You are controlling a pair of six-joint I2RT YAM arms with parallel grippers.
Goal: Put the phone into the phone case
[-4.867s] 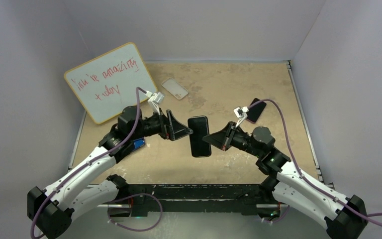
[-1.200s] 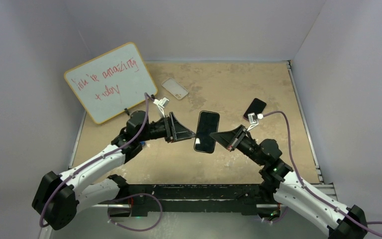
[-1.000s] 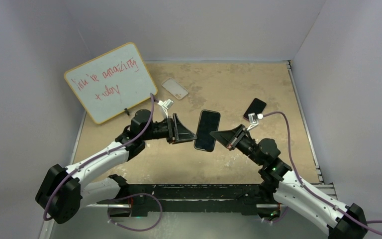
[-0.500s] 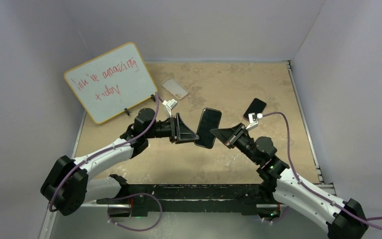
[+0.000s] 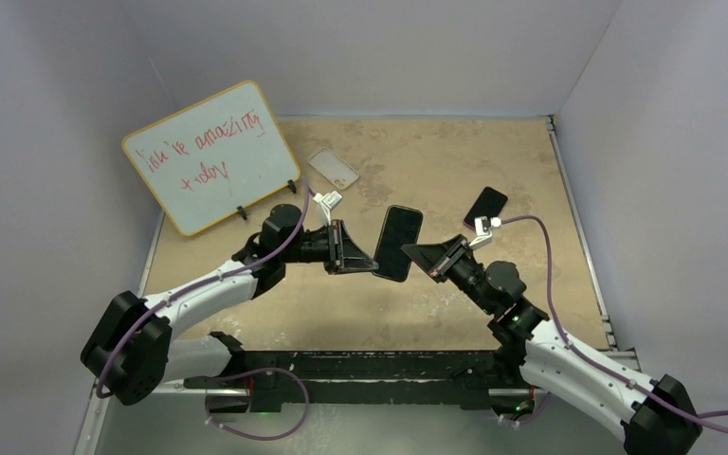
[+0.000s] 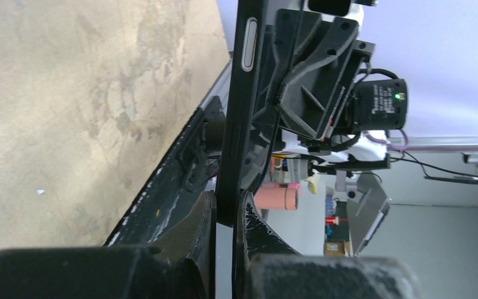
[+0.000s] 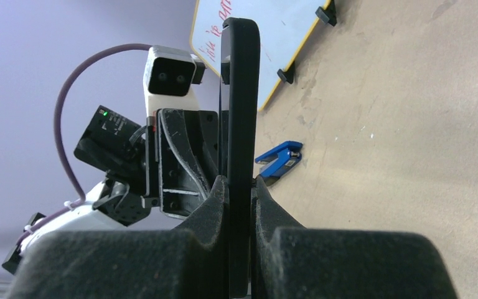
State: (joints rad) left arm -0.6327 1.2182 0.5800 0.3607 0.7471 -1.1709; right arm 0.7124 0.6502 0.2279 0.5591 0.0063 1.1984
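The black phone [image 5: 398, 243] hangs tilted above the middle of the table, held from both sides. My left gripper [image 5: 375, 264] is shut on its lower left edge; in the left wrist view the phone [image 6: 239, 112] runs edge-on up from my left gripper [image 6: 225, 208]. My right gripper [image 5: 407, 251] is shut on the right edge; in the right wrist view the phone [image 7: 239, 93] rises between the pads of my right gripper [image 7: 239, 185]. The clear phone case [image 5: 333, 169] lies flat on the table by the whiteboard, apart from both grippers.
A whiteboard [image 5: 210, 154] with red writing stands propped at the back left. A dark phone-shaped slab [image 5: 485, 205] lies at the right. A blue stapler [image 7: 279, 159] lies under the left arm. A black rail [image 5: 360, 365] runs along the near edge.
My left gripper moved right to the phone and closed on its edge. The right gripper kept its hold; the phone shifted slightly up and right.
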